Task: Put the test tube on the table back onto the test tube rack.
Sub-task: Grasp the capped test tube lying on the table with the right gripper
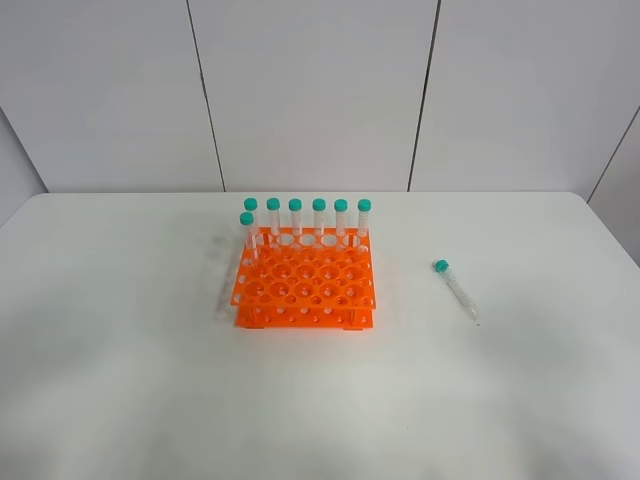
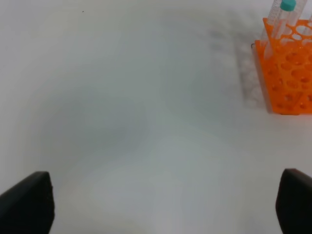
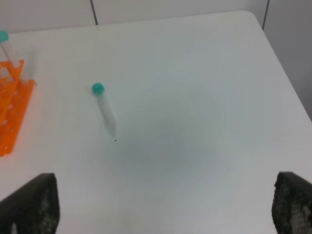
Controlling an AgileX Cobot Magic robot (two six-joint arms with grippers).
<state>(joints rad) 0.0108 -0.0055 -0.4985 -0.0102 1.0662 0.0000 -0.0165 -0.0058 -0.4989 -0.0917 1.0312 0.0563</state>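
Matte white table (image 1: 150,400) bears clear, conical-tipped test tube (image 1: 457,291).

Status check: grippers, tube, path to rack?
Left gripper and right gripper open, empty. Tube lying on table, right of rack, untouched. Nothing between tube and rack.

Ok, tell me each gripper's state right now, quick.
Left gripper: open, holding nothing.
Right gripper: open, holding nothing; the test tube lies on the table.
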